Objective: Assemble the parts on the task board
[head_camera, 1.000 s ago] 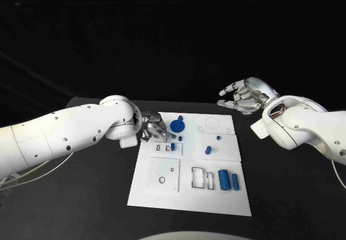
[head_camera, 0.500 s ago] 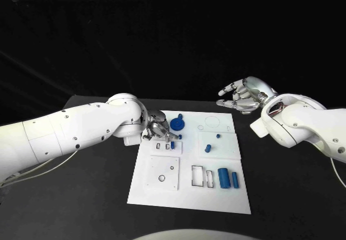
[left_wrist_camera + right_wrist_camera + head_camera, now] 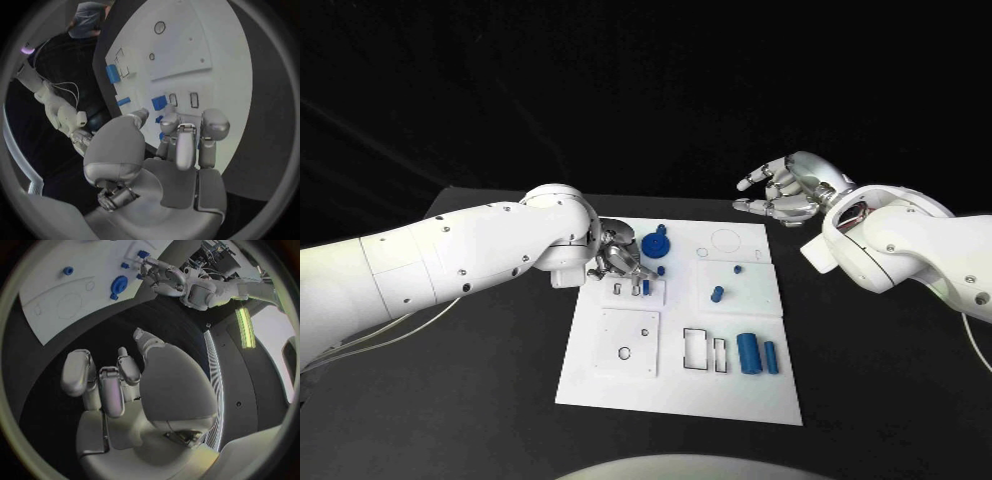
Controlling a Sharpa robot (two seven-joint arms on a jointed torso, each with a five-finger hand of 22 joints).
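Reaching for a small part on the slotted plate near the task board's far left corner.

Left robot hand (image 3: 620, 262) down over the task board (image 3: 625, 390), fingers part open beside a small blue part (image 3: 159, 103) at the slots just beyond its fingertips; not yet closed on it. Right robot hand (image 3: 788, 192) raised off the bench (image 3: 473, 380), well apart, fingers loosely spread, holding nothing. Next, probably: close the fingers on the part, then lift it.

head: overhead, downward | wrists: close behind hands — all share task board (image 3: 682, 325)
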